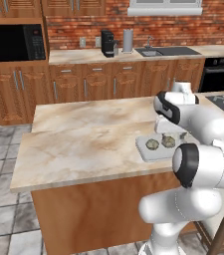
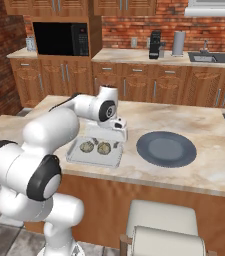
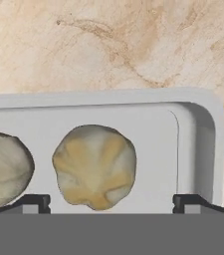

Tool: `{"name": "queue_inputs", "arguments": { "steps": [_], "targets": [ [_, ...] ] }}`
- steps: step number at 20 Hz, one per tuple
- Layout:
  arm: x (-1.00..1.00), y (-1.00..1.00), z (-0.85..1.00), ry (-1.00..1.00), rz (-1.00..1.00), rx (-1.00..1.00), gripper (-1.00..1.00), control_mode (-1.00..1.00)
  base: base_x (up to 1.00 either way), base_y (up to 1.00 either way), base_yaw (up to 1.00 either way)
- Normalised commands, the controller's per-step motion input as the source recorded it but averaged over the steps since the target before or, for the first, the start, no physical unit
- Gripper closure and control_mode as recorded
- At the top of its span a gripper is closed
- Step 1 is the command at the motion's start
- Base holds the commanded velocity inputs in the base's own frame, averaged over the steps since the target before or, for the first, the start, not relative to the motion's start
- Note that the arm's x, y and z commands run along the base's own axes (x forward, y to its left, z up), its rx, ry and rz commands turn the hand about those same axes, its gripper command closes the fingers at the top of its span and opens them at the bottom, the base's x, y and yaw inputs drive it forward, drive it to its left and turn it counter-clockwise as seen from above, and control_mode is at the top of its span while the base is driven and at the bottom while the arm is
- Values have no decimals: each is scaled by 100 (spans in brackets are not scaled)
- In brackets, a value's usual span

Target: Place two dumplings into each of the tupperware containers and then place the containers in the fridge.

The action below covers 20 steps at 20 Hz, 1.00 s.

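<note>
On the marbled beige island counter, near its front edge, sits a shallow rectangular pale grey plastic tupperware container with rounded corners. Two small crinkled tan-beige dumplings lie inside it side by side, apart from each other: one dumpling farther from the round dark grey plate, the other dumpling nearer to it. The plate lies flat on the counter just beside the container, not touching it.

The hand view looks straight down into one end of the container: a dumpling rests on the tray floor between the two dark fingertips, and the edge of the second dumpling shows beside it. The right base view shows the plate and a pale padded stool in front of the counter. The left base view shows the container and its dumplings partly behind the arm, with the back counter's sink and black coffee machine beyond.

The white arm bends over the counter with its hand turned downward; the gripper hangs just above the container, its fingers spread wide on either side of the dumpling nearer the plate, touching nothing.
</note>
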Motion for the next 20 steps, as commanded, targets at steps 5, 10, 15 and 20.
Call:
{"name": "queue_inputs", "arguments": {
  "steps": [5, 10, 15, 20],
  "targets": [
    [1, -73, 8, 0, -2, 2, -100, -100, 0, 0, 0],
    [4, -53, -5, 0, 0, 3, -100, -100, 0, 0, 0],
    [3, -15, -19, 0, 0, 0, -100, -100, 0, 0, 0],
    [0, 4, -22, 3, 0, 0, -100, -100, 0, 0, 0]
  ]
}}
